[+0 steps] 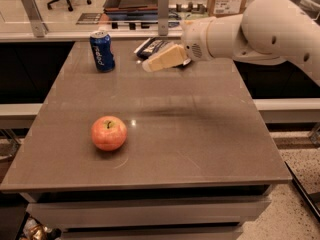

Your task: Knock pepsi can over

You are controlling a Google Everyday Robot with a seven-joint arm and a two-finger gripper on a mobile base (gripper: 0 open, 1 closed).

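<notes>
The pepsi can (102,51) stands upright near the far left corner of the brown table (200,134). It is blue with white lettering and a silver top. My gripper (150,65) is at the end of the white arm reaching in from the right. It hovers above the table's far middle, a short way to the right of the can and apart from it. Its cream fingers (165,59) point left toward the can.
A red apple (108,133) sits on the table's front left. A dark blue snack bag (152,46) lies at the far edge, partly behind the gripper. A counter with posts, a box and a tray runs behind the table.
</notes>
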